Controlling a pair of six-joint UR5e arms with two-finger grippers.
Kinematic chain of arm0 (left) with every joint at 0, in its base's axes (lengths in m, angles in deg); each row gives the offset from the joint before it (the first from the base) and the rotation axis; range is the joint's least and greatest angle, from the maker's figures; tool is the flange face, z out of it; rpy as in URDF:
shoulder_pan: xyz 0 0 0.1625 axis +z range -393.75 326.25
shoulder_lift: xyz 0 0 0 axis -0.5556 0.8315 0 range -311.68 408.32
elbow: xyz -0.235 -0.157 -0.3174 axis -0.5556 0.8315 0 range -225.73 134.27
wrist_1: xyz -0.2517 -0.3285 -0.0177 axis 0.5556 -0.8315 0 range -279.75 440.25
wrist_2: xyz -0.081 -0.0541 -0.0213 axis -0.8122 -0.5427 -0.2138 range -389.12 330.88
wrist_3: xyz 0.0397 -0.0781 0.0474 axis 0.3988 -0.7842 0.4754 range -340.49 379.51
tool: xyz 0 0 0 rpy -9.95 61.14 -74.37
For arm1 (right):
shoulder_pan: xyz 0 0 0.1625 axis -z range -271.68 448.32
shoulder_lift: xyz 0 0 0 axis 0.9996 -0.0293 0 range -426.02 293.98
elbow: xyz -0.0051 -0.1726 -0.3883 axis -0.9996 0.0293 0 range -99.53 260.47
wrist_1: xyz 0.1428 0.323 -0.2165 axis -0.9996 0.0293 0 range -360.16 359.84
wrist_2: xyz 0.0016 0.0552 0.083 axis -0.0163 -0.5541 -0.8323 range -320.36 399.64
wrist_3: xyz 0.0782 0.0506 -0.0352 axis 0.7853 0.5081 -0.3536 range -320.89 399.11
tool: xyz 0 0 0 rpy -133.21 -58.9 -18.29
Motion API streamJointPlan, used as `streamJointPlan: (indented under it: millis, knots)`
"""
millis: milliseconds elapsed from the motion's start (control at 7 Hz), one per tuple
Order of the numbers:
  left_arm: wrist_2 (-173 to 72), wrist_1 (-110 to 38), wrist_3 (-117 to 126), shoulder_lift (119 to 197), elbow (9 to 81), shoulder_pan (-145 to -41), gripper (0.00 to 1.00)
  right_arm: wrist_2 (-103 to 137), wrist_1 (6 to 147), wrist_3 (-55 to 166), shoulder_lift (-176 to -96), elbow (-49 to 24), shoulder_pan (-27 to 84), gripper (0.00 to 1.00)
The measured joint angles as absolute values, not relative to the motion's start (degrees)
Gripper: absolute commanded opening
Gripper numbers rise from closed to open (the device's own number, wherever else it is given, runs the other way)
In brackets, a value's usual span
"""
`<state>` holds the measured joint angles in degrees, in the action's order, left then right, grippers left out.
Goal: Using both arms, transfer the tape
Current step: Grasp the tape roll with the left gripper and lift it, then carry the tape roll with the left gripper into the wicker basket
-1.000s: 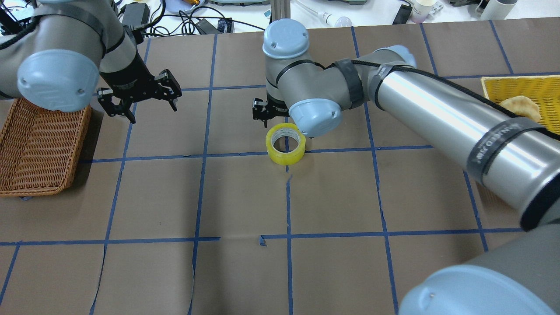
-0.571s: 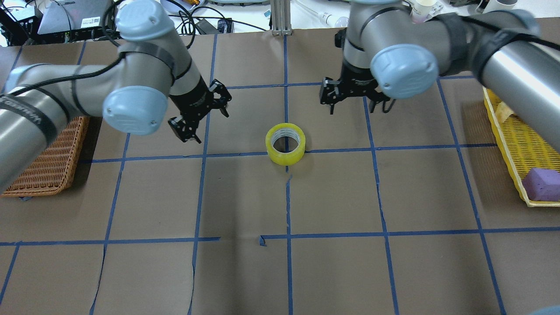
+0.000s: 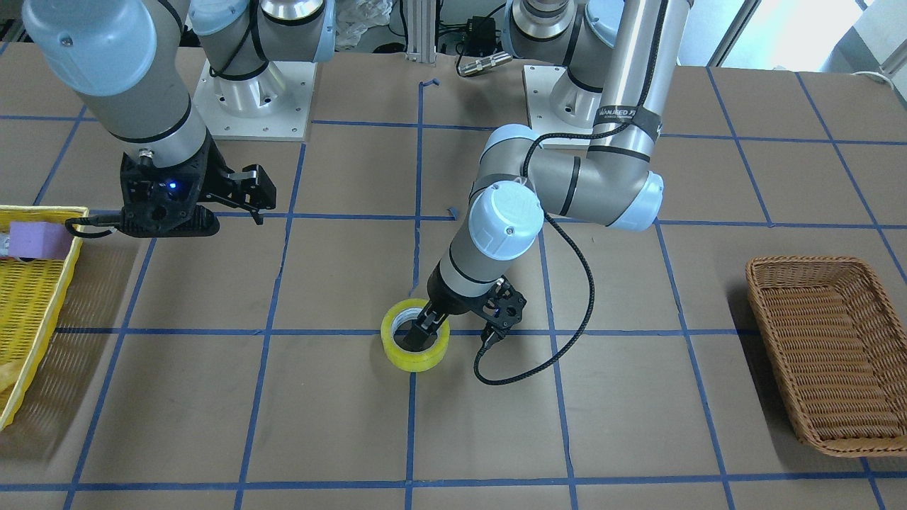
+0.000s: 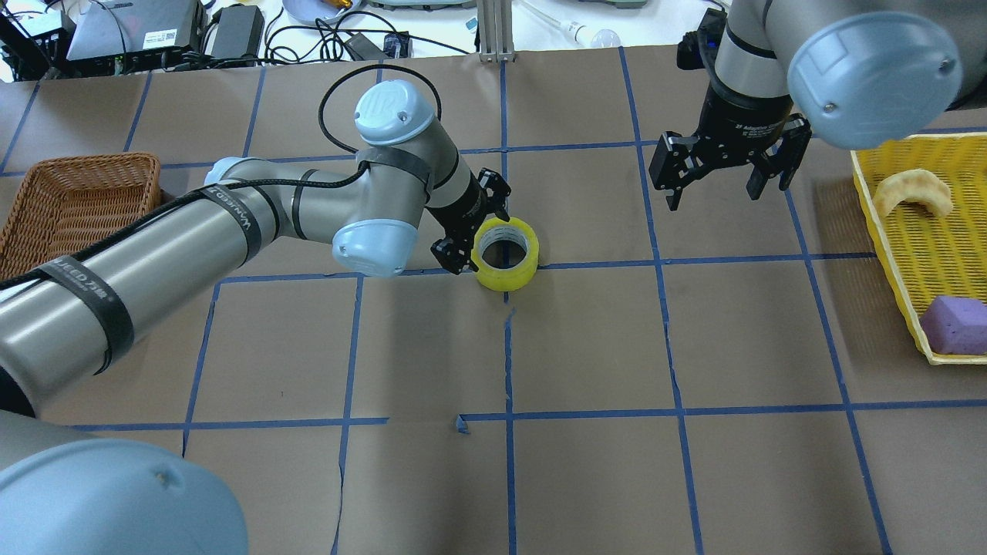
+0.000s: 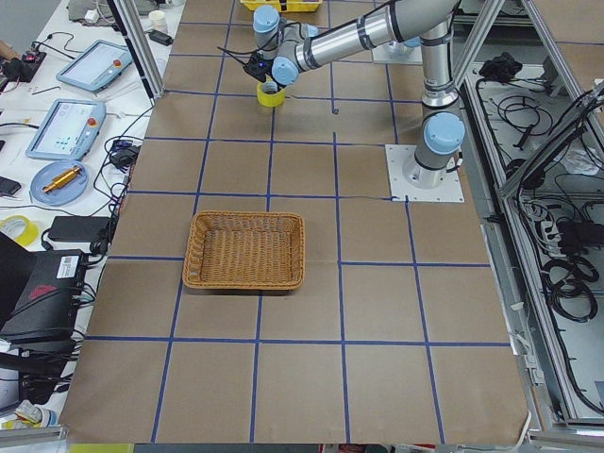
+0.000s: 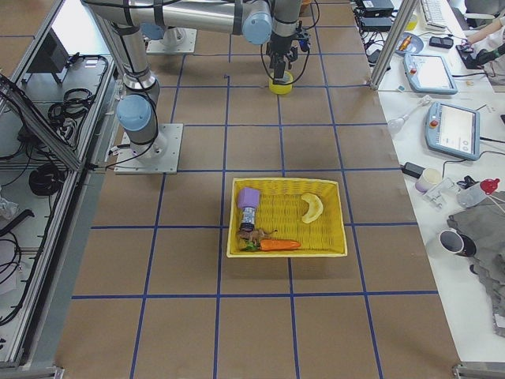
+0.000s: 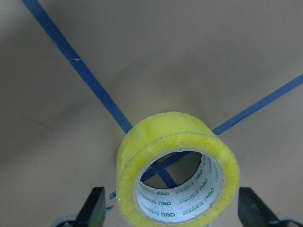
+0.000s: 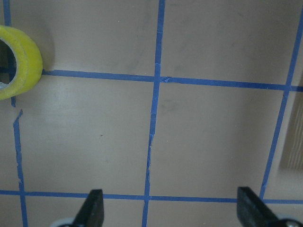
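Left gripper (image 4: 472, 227): jaws spread wide, nothing clamped. It hangs tilted, low over the table, above the tape (image 4: 506, 276). In the left wrist view the two fingertips (image 7: 96, 208) sit at the bottom edge and flank the roll, with a gap on each side. In the front-facing view one finger overlaps the roll's opening; I cannot tell whether it is inside the core or above it, nor whether it touches.

Tape: yellow roll, lying flat with its hole up, on a crossing of the blue grid lines (image 4: 665, 339) near the middle of the brown paper table (image 4: 586, 478). The crossing shows through the hole. The white core carries green lettering.

Right gripper (image 4: 721, 186): jaws also wide apart, empty. It hangs above bare paper to the far right of the tape, well apart from it. In the right wrist view only paper and grid lines lie between its fingertips, and the roll shows at the left edge.

Surroundings: wicker basket (image 4: 77, 196) at the left side of the table. Yellow tray (image 4: 894, 262) at the right side, holding a purple block (image 4: 956, 324) and a pale curved piece (image 4: 914, 193).
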<state>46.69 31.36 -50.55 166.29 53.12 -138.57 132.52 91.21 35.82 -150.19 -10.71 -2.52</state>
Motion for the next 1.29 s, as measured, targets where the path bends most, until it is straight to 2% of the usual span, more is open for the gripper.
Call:
streamJointPlan:
  millis: [143,286,429,1000,1286]
  knots:
    - [48.80,31.24,-47.43,167.11,53.04,-138.94,0.89,132.91,92.13,35.99,-150.42,-10.43,-2.29,1.00]
    - [51.50,29.60,-42.77,167.02,52.88,-139.07,0.15,133.18,93.63,36.51,-150.62,-10.23,-2.26,1.00]
    - [53.61,27.48,-38.42,166.76,52.77,-139.10,0.00,133.14,94.65,37.07,-151.52,-10.38,-2.29,1.00]
    - [54.60,25.72,-32.00,166.39,50.42,-138.70,0.00,132.74,93.13,37.50,-154.71,-10.82,-2.47,1.00]
    - [53.31,17.82,-23.34,164.54,42.46,-133.29,0.00,132.95,92.43,37.45,-155.10,-10.84,-2.49,1.00]
